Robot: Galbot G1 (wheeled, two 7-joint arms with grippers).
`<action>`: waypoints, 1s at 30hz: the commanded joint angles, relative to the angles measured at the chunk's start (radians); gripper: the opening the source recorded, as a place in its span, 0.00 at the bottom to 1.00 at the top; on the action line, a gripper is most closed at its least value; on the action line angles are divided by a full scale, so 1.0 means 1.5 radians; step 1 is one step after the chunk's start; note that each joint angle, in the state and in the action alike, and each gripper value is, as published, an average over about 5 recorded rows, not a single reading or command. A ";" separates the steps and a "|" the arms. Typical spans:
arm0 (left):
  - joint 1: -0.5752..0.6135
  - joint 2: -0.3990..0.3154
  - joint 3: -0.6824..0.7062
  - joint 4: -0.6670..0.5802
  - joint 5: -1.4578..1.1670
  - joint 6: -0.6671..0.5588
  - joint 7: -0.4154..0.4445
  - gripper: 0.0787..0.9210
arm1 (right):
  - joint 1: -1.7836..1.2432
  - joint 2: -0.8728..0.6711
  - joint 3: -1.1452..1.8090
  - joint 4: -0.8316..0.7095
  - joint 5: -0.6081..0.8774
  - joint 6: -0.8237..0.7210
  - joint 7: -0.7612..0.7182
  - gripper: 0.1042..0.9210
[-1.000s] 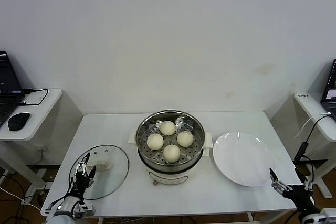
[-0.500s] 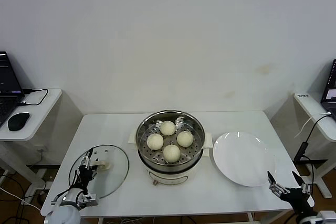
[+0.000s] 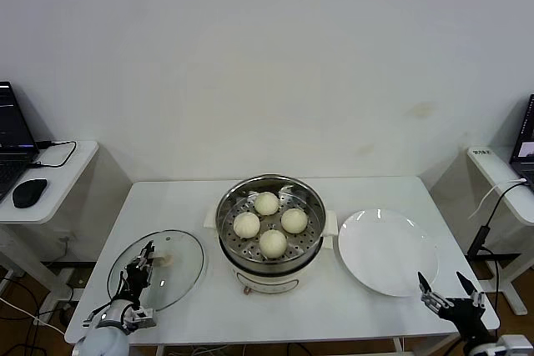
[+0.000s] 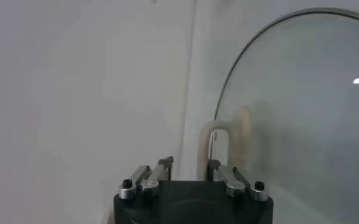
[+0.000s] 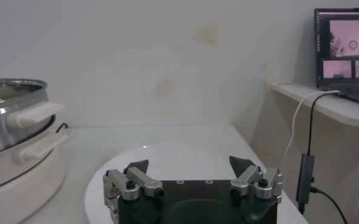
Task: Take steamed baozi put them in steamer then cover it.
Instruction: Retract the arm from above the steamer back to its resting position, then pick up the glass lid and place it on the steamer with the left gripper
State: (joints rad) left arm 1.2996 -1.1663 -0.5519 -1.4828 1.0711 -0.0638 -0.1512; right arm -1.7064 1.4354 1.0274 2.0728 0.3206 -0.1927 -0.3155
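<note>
Two grippers, jaws first: the L gripper sat low at the near-left corner of the table, right at the cream handle of the cover. In the L wrist view the handle stood just ahead of the gripper and a bit off to one side. Whether the gripper was clamped on it or stood short of it, I couldn't tell. The R gripper was released, jaws spread wide and holding nothing. It was parked at the near-right table edge, just beside the white plate.

Progress, as I judge it:
- Loading looked done. All 4 steamed baozi sat on the perforated tray inside the steamer, at back, left, right and front. The plate had none on it.
- Cover not yet on. It lay flat on the table, left of the steamer and apart from it, handle up.

Left to do: get a firm hold on the handle, lift the cover, carry it over the pot and set it down centred on the rim. That job is prob. the L arm's, since the R was idle.
</note>
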 commanded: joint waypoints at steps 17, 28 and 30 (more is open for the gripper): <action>0.168 0.080 -0.177 -0.348 -0.030 0.078 0.060 0.06 | -0.029 -0.008 -0.014 0.032 -0.003 0.039 0.014 0.88; 0.148 0.179 -0.058 -0.548 -0.164 0.212 0.126 0.06 | -0.034 -0.015 -0.048 0.033 -0.053 0.072 0.033 0.88; 0.125 0.194 -0.021 -0.545 -0.160 0.232 0.124 0.06 | -0.034 -0.011 -0.058 0.032 -0.076 0.078 0.036 0.88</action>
State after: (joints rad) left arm 1.5171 -0.9931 -0.7242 -2.0640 0.9439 0.1150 -0.0426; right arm -1.7499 1.4159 0.9804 2.1187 0.2902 -0.1083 -0.2796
